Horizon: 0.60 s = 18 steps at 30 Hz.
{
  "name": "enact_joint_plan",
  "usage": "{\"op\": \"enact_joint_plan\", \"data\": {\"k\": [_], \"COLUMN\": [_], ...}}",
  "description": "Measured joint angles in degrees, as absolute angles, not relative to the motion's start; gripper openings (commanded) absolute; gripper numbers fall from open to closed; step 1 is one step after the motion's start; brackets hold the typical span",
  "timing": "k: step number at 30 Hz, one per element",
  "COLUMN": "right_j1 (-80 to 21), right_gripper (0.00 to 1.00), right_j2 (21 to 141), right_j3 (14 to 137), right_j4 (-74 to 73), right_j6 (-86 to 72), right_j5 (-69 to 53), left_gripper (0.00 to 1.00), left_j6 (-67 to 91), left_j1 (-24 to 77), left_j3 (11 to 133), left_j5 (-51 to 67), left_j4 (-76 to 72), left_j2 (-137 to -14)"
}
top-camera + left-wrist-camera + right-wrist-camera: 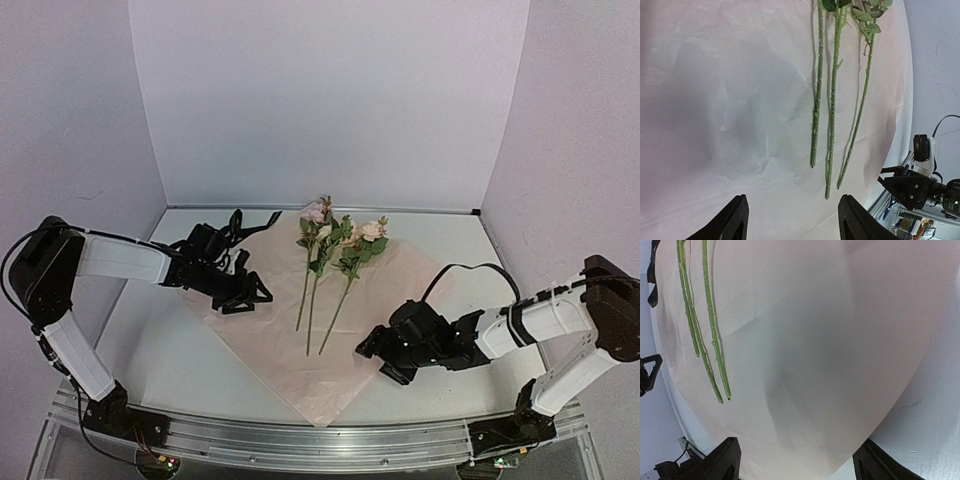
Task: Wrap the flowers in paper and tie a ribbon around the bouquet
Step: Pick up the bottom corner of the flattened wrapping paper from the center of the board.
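Note:
The pink paper (280,340) lies flat on the table as a diamond. Three flowers (340,240) rest across its middle, blossoms at the back and stems pointing to the front. My left gripper (250,297) hovers low at the paper's left edge, open, with only paper (730,100) between its fingers and the stems (832,100) ahead of it. At the paper's right edge my right gripper (375,355) is open too, over the paper (830,340), the stems (710,330) beyond. A black strip, apparently the ribbon (238,222), lies behind the left gripper. No wrapped bouquet shows.
White walls close in the table on three sides. A metal rail (320,440) runs along the near edge with both arm bases on it. Bare white tabletop (160,350) shows on either side of the paper.

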<state>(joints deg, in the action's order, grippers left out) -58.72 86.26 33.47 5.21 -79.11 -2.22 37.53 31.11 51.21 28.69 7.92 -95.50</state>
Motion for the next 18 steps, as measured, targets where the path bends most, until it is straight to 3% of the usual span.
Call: {"op": "enact_joint_plan", "data": {"k": [8,12,15,18], "right_j1": [-58.9,-58.9,-58.9,-58.9], "right_gripper": [0.51,0.30,0.07,0.00], "right_j2": [88.4,88.4,88.4,88.4], "right_j3": [32.3,31.7,31.7,31.8], "right_j4": [11.5,12.6,13.2,13.7], "right_j6": [-82.1,-83.2,-83.8,-85.4], "right_j5": [-2.3,-2.4,-2.5,-2.7], "left_gripper": [0.62,0.62,0.62,0.64], "left_j6": [37.3,37.3,36.8,35.2], "left_j1": [36.4,37.3,38.7,42.0], "left_j3": [47.8,44.9,42.7,40.7], "left_j5": [28.3,27.8,26.7,24.7], "left_j4": [6.0,4.3,3.5,2.4], "left_j2": [-90.2,-86.9,-83.7,-79.9]}}
